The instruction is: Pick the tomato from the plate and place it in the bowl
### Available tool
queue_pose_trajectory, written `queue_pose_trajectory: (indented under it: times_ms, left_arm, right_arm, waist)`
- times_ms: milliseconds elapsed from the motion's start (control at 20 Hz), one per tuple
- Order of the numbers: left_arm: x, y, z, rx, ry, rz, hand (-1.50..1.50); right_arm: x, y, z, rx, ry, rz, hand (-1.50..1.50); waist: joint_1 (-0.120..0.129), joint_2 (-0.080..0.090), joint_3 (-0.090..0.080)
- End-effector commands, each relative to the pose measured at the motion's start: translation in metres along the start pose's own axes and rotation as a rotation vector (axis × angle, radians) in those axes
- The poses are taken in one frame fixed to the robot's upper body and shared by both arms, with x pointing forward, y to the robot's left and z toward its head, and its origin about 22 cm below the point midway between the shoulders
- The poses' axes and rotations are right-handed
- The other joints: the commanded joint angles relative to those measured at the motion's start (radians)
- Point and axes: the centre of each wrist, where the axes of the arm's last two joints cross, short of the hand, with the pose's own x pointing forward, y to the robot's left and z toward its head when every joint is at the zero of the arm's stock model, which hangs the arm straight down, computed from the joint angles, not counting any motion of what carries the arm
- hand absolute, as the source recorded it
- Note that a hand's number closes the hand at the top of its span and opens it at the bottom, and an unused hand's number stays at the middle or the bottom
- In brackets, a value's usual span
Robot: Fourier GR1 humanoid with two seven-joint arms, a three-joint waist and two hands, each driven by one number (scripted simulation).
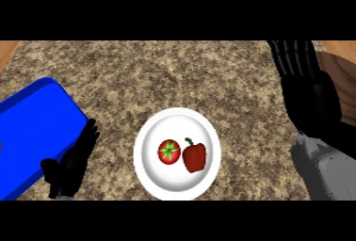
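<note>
A red tomato (169,151) with a green stem star lies on the white plate (173,123), left of centre. Touching its right side is a dark red pepper (195,157). My left hand (73,162) stands open at the lower left, fingers up, a little left of the plate's rim. At the right my right hand (311,106) is open, its straight fingers (292,59) stretching toward the far edge, well clear of the plate. A brown rounded object (339,75), possibly the bowl, shows at the right edge, mostly hidden behind that hand.
A large blue object (35,132) with a raised rim lies tilted at the left, right beside my left hand. Speckled stone counter (160,75) stretches behind the plate. Wood-coloured strips show at both far corners.
</note>
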Motion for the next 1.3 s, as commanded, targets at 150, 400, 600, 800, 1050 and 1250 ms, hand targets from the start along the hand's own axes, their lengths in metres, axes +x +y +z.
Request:
queue_pose_trajectory:
  times_ms: [150, 400, 600, 800, 1050, 1250]
  left_arm:
    - [0.058, 0.03, -0.029, 0.139, -0.148, -0.095, 0.0]
    - [0.061, 0.056, -0.029, 0.215, -0.154, -0.145, 0.0]
    - [0.067, 0.064, -0.033, 0.239, -0.137, -0.144, 0.0]
    - [0.083, 0.077, -0.035, 0.234, -0.143, -0.142, 0.0]
    - [0.081, 0.071, -0.031, 0.202, -0.153, -0.147, 0.0]
    - [0.094, 0.065, -0.04, 0.196, -0.175, -0.144, 0.0]
  right_arm:
    - [0.03, 0.039, -0.005, 0.032, 0.076, 0.218, 1.5]
    - [-0.038, -0.031, 0.056, -0.026, 0.645, 0.747, -1.5]
    - [-0.024, 0.039, 0.081, -0.117, 0.584, 0.717, -1.5]
    - [-0.007, 0.086, 0.113, -0.089, 0.613, 0.786, -1.5]
    - [0.034, 0.125, 0.122, -0.201, 0.7, 0.848, -1.5]
    - [0.079, 0.142, 0.095, -0.218, 0.724, 0.921, -1.5]
  waist:
    - [-0.003, -0.01, 0.016]
    - [-0.08, -0.023, 0.002]
    - [-0.088, -0.032, 0.008]
    - [-0.061, -0.024, 0.01]
    - [-0.026, -0.013, 0.013]
    - [-0.005, -0.003, 0.015]
